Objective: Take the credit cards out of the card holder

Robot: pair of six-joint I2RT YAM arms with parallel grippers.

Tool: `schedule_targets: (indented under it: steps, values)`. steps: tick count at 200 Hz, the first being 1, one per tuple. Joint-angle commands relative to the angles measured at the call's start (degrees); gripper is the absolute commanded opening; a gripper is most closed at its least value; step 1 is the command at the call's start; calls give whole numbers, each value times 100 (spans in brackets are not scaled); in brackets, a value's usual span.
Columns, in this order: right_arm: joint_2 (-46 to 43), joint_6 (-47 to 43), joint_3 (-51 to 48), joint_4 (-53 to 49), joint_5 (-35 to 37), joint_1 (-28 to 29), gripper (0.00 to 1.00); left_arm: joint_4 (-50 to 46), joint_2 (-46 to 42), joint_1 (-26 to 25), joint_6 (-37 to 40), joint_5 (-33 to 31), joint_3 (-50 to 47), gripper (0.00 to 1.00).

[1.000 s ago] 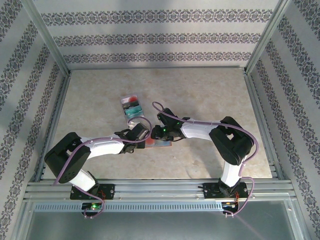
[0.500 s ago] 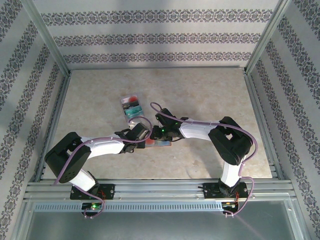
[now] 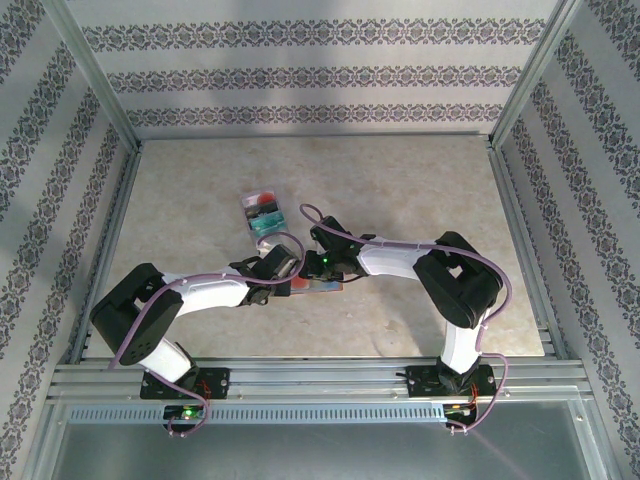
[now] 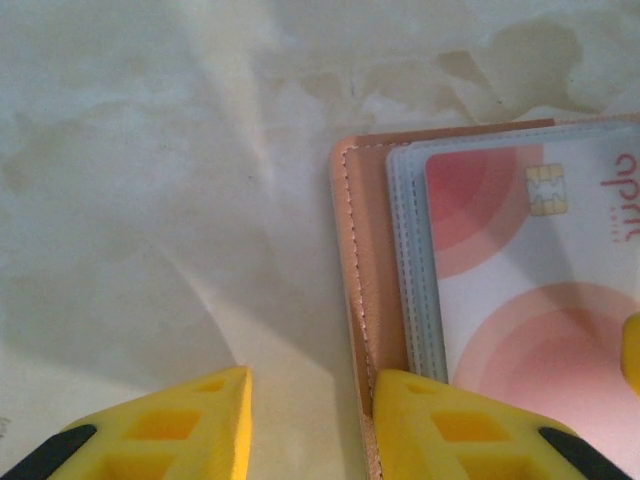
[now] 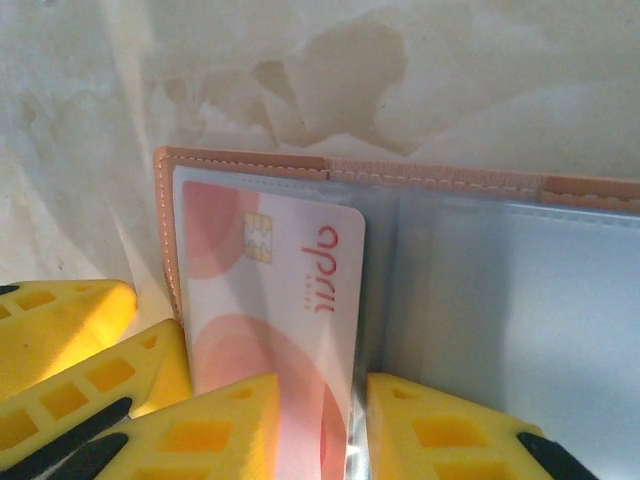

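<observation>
Right wrist view: we see a thin red-and-pink plastic credit card (image 5: 270, 290) with pale circles and a gold chip, lying flat inside a clear sleeve.
Card holder: the small tan leather-look bifold card holder (image 5: 440, 180) lies open on the table, just ahead of both arms.
Pockets: the left sleeve holds that card; the grey-blue pocket beside it shows no card where we can see it.
Right gripper: the right gripper (image 5: 320, 395) has its jaws narrowly apart, tips down at the card's near edge, and we see nothing clamped.
Left gripper: the left gripper (image 4: 310, 380) is spread, with one finger on the holder's stitched rim and the other over bare table.
Reason: we judge the left finger pins the holder so the card can slide out.
Table: the pale marbled table (image 4: 150, 150) carries a teal, black and red rectangular stack (image 3: 262, 215), well apart.
</observation>
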Motion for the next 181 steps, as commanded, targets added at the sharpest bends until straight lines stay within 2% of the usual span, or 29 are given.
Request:
schedule_targets:
  steps: [1,114,181]
  values:
    - [8,-2,-81,427,-365,-6,29,411,451,-26,63,1138,-50,38]
    - [-425,145,-560,1142,-813,-95,29,457,473,-26,76,1199,-42,40]
    - [-175,374,-863,1830,-1060,-215,29,492,481,-21,107,1252,-15,40]
